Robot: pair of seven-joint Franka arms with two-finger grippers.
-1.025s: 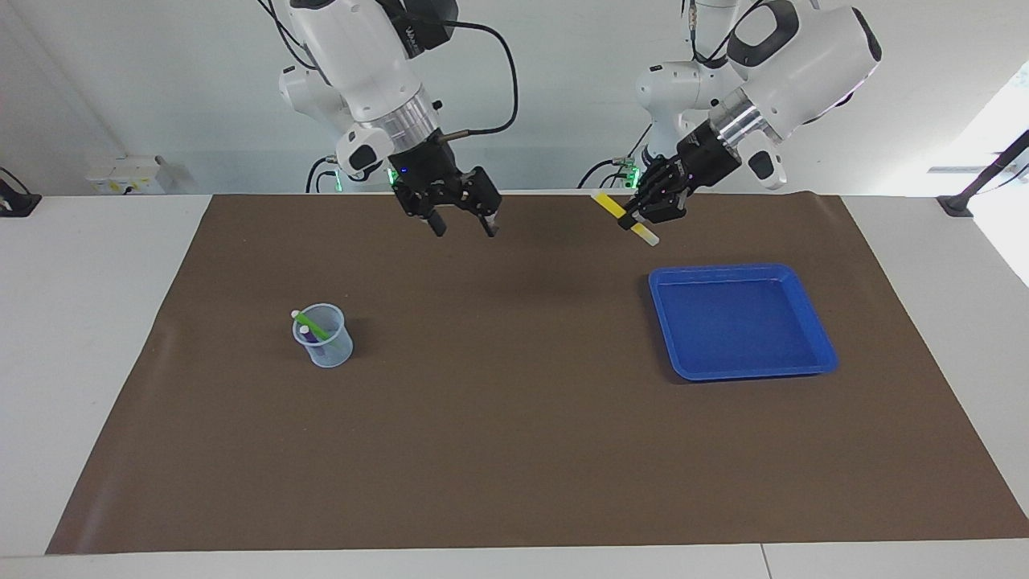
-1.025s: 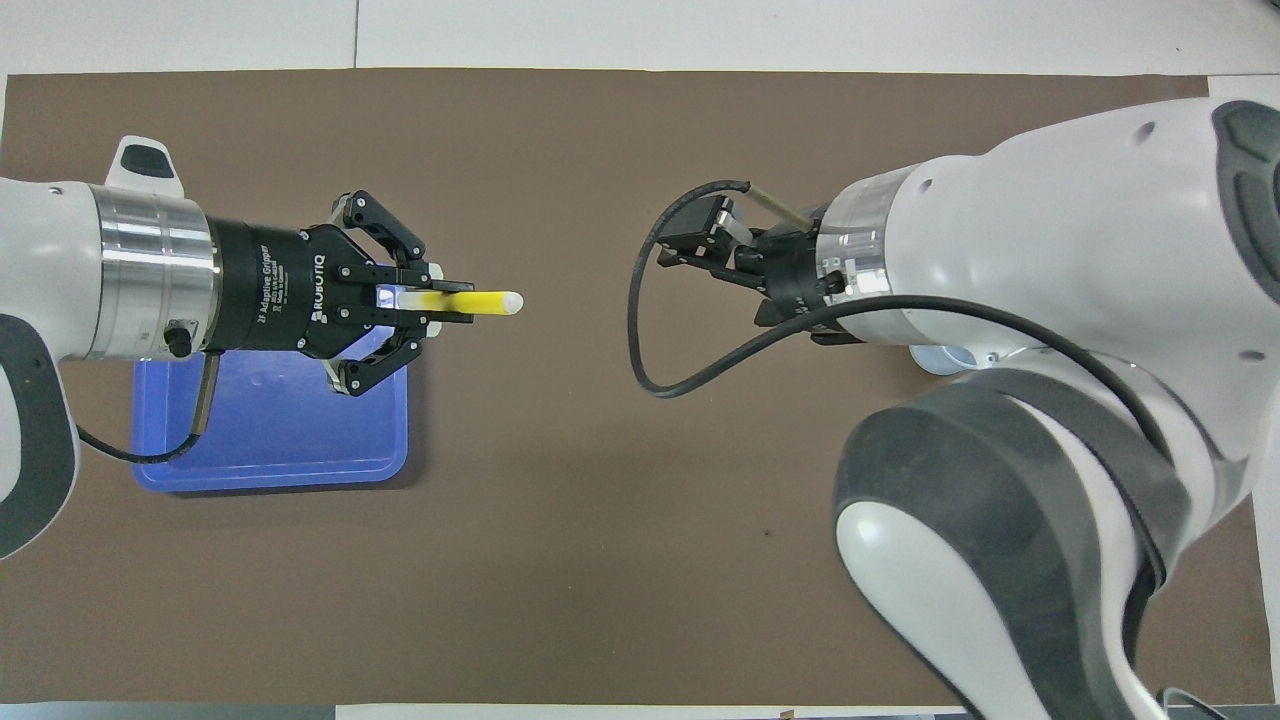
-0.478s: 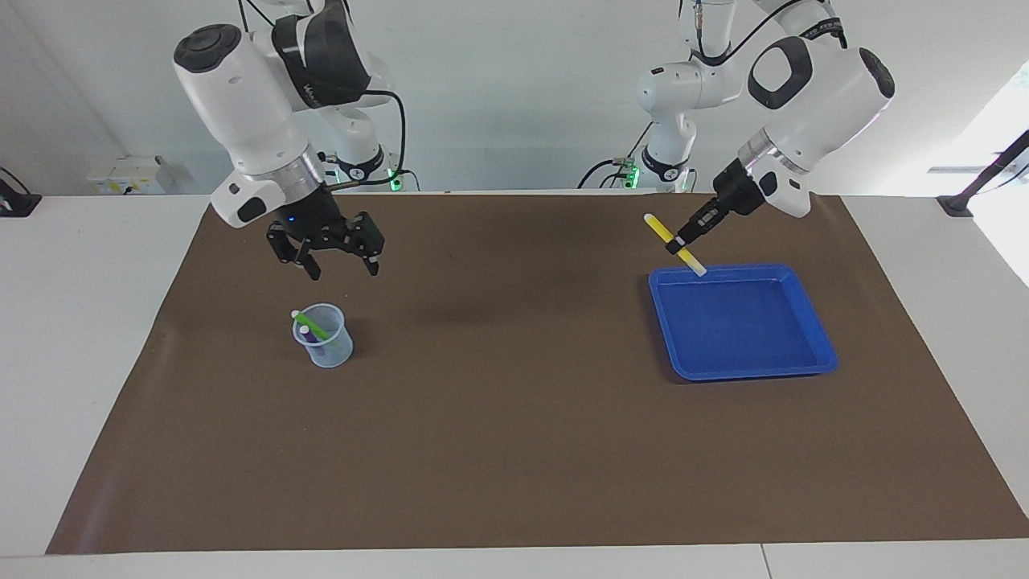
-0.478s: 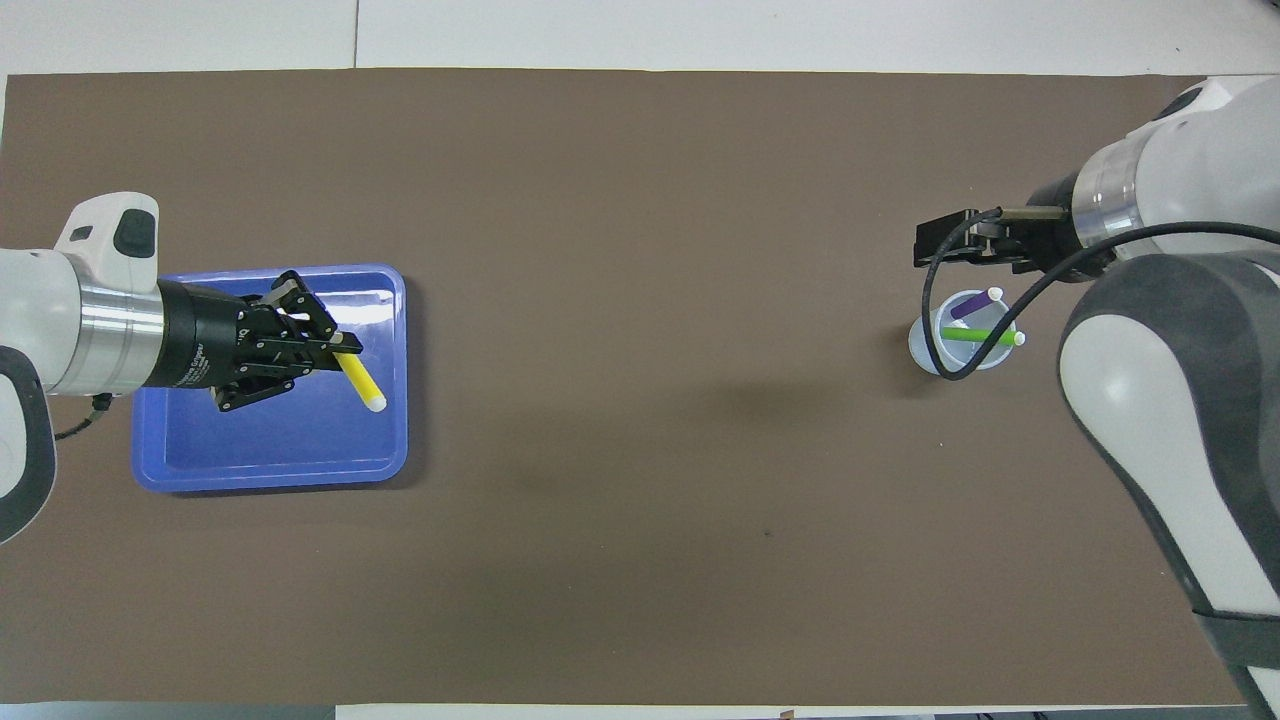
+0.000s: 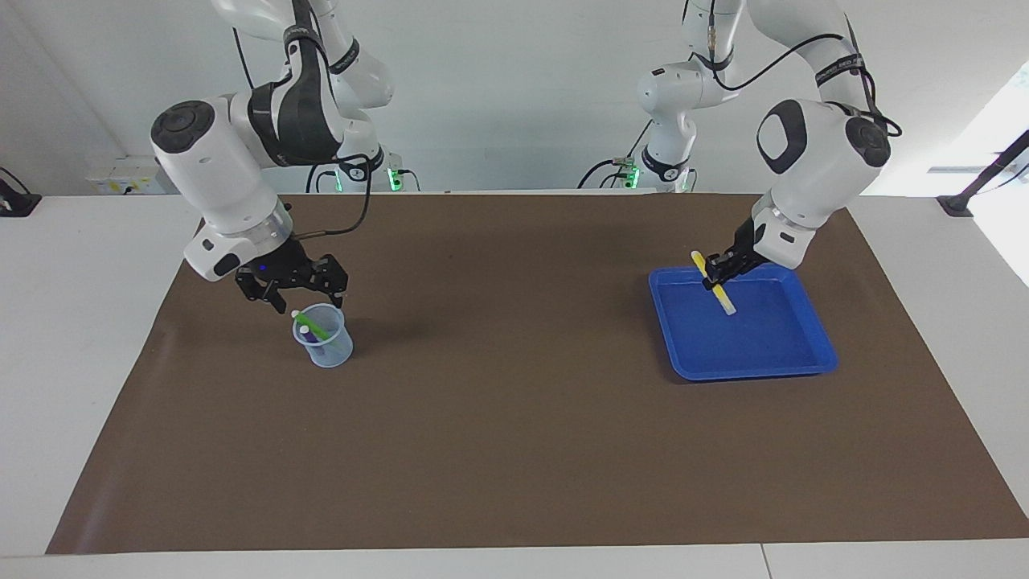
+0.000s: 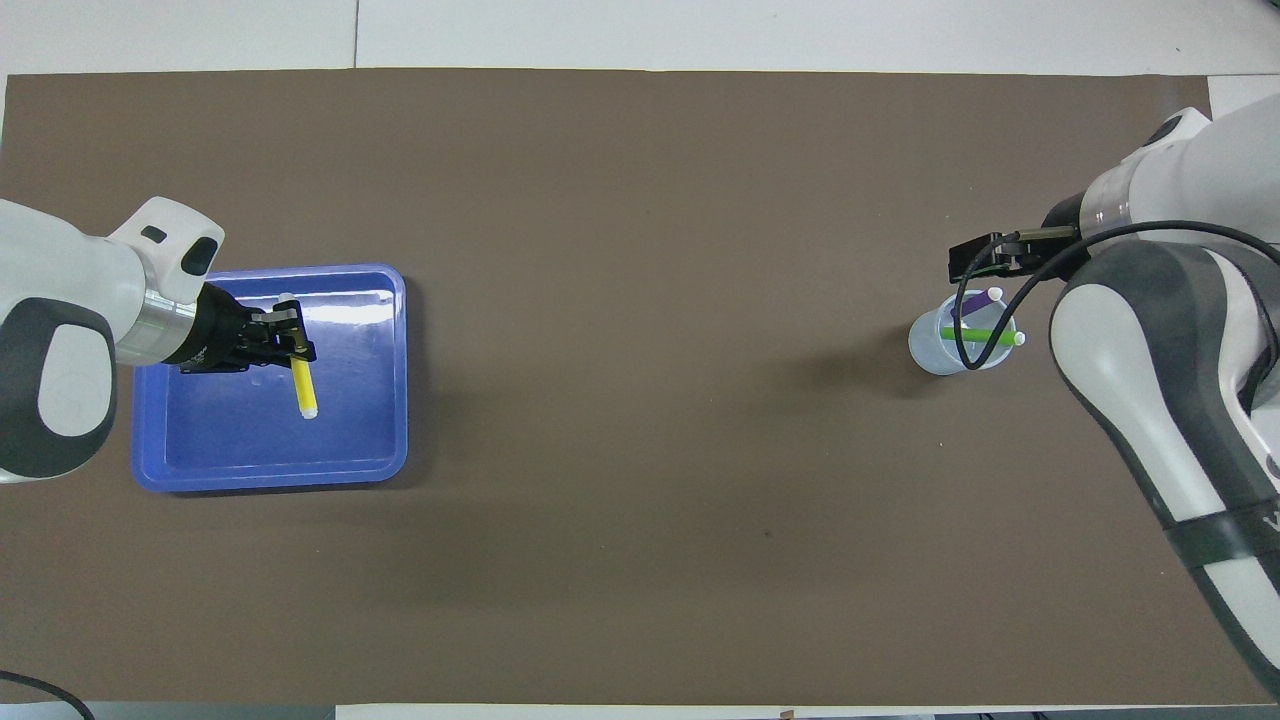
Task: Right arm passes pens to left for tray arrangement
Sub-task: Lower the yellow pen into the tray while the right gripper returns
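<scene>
So the bit that matters right now: the yellow pen (image 5: pixel 714 285) is pinched in the left gripper (image 5: pixel 715 276) and hangs tilted over the blue tray (image 5: pixel 752 366) — its long axis slants down from the gripper, pale lower tip well above the tray floor, upper end sticking up past the fingers. The tip isn't touching the floor yet. In the overhead view the pen (image 6: pixel 302 386) points away from the robots, sitting over the half of the tray (image 6: pixel 270 470) that's farther from them. My guess is the next move is lowering further and letting go, so the tilt decides how it flops when released.

Nothing is lying in the tray so far; the yellow pen is the only thing over it.

Over at the right arm's end of the brown mat (image 5: pixel 514 450), the right gripper (image 5: pixel 294 288) has its fingers spread wide, holding nothing, hovering well above the rim of the pale-blue cup (image 5: pixel 324 344). The cup holds the other 2 — the green pen (image 5: pixel 312 325) leaning across the top and the purple pen (image 6: pixel 978 302) poking out beside it. Right arm is obviously the one placed for those, green looks like the easier grab.
</scene>
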